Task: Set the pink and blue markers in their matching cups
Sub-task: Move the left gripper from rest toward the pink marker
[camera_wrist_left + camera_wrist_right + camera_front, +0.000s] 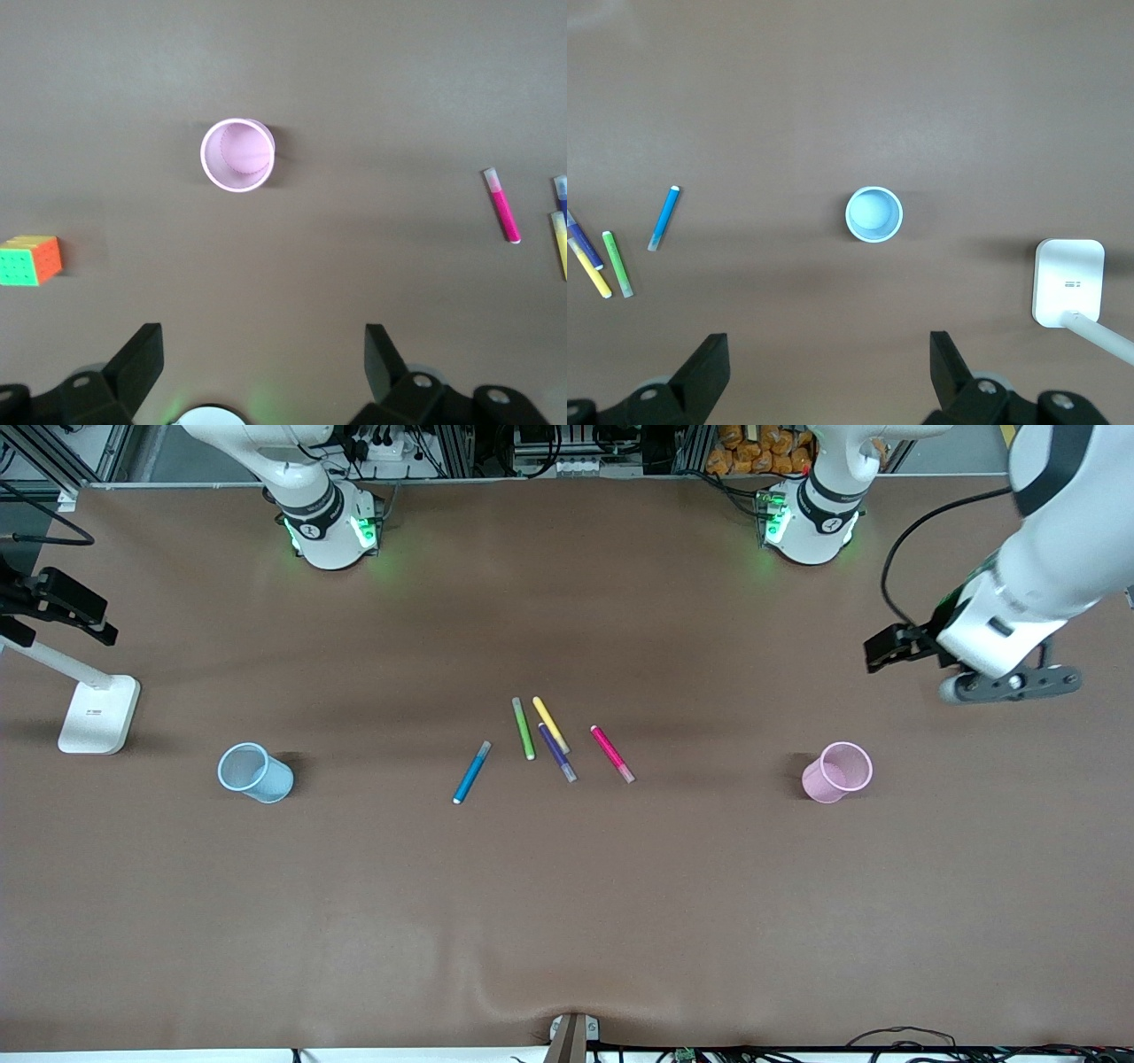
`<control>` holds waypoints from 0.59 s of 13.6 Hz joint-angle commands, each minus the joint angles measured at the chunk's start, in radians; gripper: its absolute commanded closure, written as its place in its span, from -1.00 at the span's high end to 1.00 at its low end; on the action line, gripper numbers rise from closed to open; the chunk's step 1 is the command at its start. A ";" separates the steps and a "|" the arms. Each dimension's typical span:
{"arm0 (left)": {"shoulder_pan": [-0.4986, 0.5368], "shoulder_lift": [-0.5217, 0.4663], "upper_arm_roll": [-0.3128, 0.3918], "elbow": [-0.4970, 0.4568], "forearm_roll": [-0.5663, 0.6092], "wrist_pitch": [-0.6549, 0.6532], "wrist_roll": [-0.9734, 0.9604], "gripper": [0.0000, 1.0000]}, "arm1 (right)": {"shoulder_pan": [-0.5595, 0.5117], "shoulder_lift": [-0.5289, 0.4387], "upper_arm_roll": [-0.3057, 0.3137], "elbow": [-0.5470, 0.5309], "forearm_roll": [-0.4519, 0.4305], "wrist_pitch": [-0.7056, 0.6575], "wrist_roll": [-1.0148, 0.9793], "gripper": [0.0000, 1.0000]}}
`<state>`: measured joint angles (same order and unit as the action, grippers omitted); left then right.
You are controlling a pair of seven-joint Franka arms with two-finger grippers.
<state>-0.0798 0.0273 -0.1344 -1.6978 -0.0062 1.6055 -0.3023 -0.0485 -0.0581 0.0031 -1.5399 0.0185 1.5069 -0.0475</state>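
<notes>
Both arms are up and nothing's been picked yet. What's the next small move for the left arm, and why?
Probably swing the left gripper, open and empty above the table near the pink cup, toward the pink marker and lower over its middle. That marker lies flat at the cluster's end nearest the pink cup, clear of the purple pen. The right gripper waits open above the blue cup.

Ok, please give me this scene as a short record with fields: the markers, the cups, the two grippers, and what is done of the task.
pink marker: lying on the table, mid-table, toward the left arm's end of the pen group
blue marker: lying on the table, toward the right arm's end of the group
pink cup: upright, empty
blue cup: upright, empty
left gripper: open, above the table near the pink cup
right gripper: open, above the table near the blue cup
progress: no marker in a cup yet
</notes>
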 commanded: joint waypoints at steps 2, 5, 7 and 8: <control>-0.005 0.072 -0.089 0.021 0.066 0.019 -0.147 1.00 | -0.004 0.012 0.003 0.024 -0.012 -0.014 -0.011 1.00; -0.029 0.138 -0.146 0.024 0.098 0.053 -0.253 1.00 | -0.007 0.012 0.003 0.024 -0.005 -0.013 -0.009 1.00; -0.075 0.178 -0.146 0.024 0.100 0.083 -0.328 1.00 | -0.005 0.012 0.003 0.024 -0.002 -0.011 -0.009 1.00; -0.095 0.199 -0.146 0.024 0.100 0.105 -0.378 1.00 | -0.005 0.014 0.003 0.024 -0.002 -0.011 -0.009 1.00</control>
<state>-0.1439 0.1860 -0.2800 -1.6967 0.0691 1.6889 -0.6061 -0.0485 -0.0570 0.0031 -1.5395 0.0185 1.5069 -0.0478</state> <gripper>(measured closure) 0.000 0.000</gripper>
